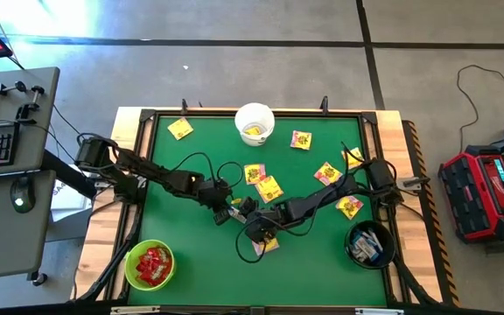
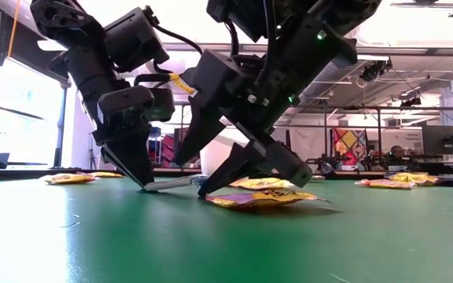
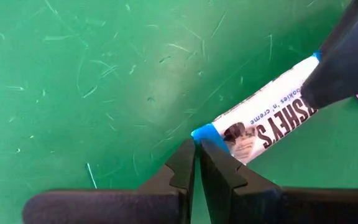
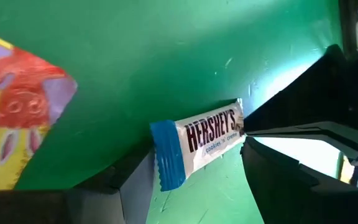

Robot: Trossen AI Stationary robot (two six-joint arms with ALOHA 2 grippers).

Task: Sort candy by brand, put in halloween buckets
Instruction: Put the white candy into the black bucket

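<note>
A white-and-blue Hershey's candy bar (image 4: 207, 140) is at the middle of the green mat, between my two grippers. My left gripper (image 3: 197, 144) is shut on one end of it. My right gripper (image 4: 194, 160) is open, with one finger on each side of the bar's other, blue-edged end (image 4: 166, 152). Whether those fingers touch the bar I cannot tell. The halloween buckets stand at the table's edges: white (image 1: 255, 122) at the far middle, lime green (image 1: 150, 264) near left holding red candy, and black (image 1: 370, 243) near right holding white-and-blue bars. My left gripper pinches the bar's blue crimped end (image 3: 202, 132) between its two fingertips. The fingers slant down from the table's left side and lie along the bar. The bar (image 2: 171, 185) reaches away from them, nearly level, close over the mat.
A yellow packet (image 2: 262, 198) lies flat right under my right gripper. More yellow packets are scattered over the far half of the mat (image 1: 268, 188), (image 1: 326, 172), (image 1: 180, 129). The near middle of the mat (image 1: 226, 280) is bare green.
</note>
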